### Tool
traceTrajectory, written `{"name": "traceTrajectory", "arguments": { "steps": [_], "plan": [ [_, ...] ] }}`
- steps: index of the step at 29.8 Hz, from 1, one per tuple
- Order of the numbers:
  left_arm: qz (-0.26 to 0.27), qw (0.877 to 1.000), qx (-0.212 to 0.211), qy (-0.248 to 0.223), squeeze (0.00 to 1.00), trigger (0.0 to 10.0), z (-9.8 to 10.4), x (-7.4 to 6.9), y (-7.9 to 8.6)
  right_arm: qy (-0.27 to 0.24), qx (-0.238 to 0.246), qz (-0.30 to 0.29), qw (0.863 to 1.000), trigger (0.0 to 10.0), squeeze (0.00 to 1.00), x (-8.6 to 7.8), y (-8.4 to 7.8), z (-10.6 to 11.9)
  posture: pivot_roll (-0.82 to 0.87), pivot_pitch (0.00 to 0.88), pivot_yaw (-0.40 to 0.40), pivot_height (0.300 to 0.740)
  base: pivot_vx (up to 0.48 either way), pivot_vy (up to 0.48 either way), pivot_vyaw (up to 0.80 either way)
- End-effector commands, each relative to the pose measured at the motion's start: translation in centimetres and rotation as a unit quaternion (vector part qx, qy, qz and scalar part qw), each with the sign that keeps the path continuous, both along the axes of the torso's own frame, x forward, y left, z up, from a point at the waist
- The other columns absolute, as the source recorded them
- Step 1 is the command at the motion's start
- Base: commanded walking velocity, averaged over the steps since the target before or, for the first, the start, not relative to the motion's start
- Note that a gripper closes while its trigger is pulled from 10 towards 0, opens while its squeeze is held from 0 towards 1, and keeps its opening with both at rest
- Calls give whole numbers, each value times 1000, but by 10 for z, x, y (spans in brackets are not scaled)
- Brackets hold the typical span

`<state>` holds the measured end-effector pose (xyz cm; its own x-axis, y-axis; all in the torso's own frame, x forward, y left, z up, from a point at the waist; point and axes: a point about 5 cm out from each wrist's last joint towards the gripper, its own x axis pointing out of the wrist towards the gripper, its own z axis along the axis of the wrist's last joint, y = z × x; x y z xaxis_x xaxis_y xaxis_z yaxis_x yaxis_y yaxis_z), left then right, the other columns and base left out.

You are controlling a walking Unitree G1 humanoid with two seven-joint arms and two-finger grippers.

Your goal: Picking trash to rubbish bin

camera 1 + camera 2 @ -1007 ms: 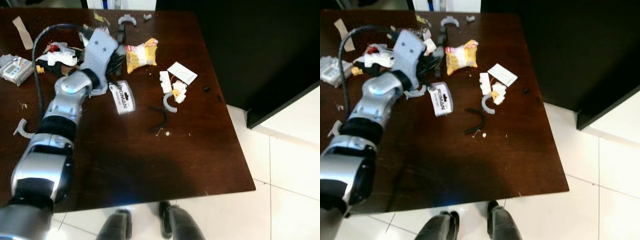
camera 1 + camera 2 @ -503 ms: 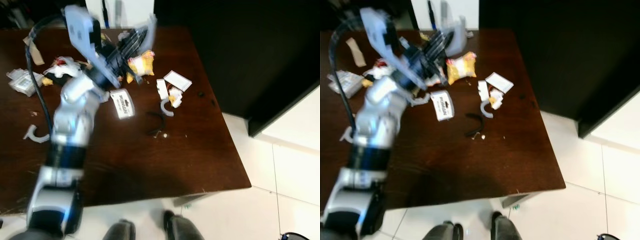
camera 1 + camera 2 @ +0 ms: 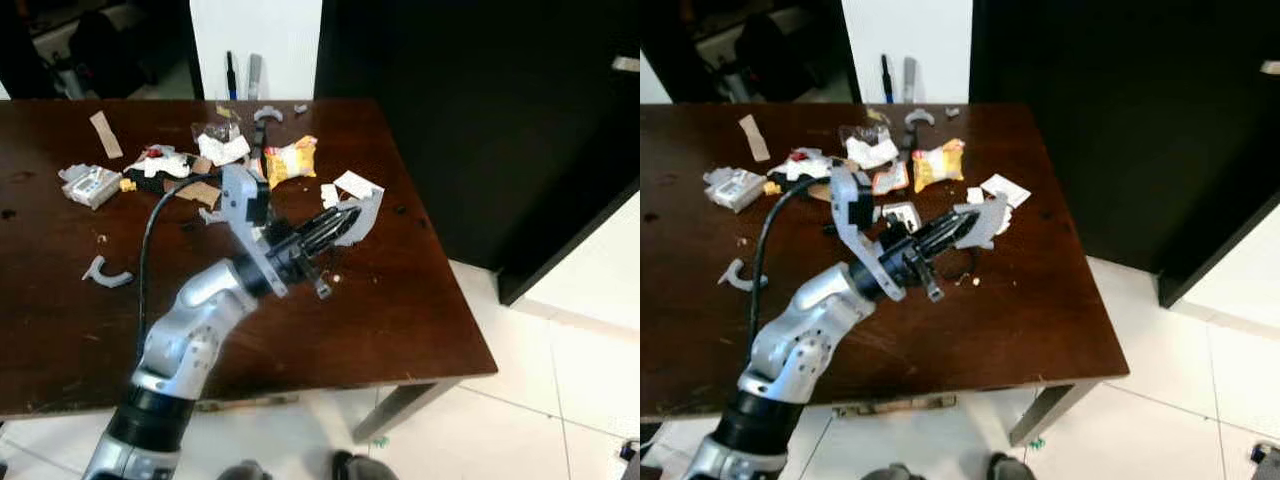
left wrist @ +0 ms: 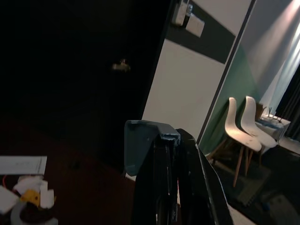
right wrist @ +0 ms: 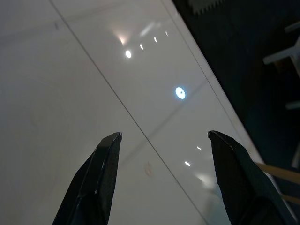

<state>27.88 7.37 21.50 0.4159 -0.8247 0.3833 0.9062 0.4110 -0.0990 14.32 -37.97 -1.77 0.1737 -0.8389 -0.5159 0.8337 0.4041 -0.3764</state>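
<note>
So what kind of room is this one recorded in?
Probably a dining or living area of a home or office: a dark wooden table strewn with trash, white tiled floor, and white chairs seen from the left wrist.

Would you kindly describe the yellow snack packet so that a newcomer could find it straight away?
Start at the dark wooden table and look to its far edge, where the litter is thickest. The yellow snack packet lies there, just right of a crumpled white wrapper and beyond the left tool. It is the one bright yellow, puffy item among white and grey scraps.
</note>
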Motion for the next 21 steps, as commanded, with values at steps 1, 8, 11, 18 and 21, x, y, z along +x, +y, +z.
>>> {"name": "traceTrajectory", "arguments": {
  "steps": [1,8,11,18,21],
  "plan": [
    [1,1000,16,4,0,10000,-3,-3,-1,-14,-11,-6,1000,10000,0,3,-5,5,73,102,-26,740,0,0,0],
    [46,998,49,14,0,10000,-10,2,0,-176,-74,72,979,10000,0,95,-6,74,84,93,-24,740,0,0,0],
    [75,995,62,24,0,10000,-18,8,5,-318,-58,175,930,10000,0,160,22,126,93,90,-23,740,0,0,0],
    [121,990,59,37,0,10000,-20,15,13,-396,-42,292,869,10000,0,204,57,170,108,87,-28,740,0,0,0],
    [163,984,60,33,0,10000,-18,20,22,-449,3,400,799,10000,0,230,101,191,123,86,-43,740,0,0,0]
  ]
}}
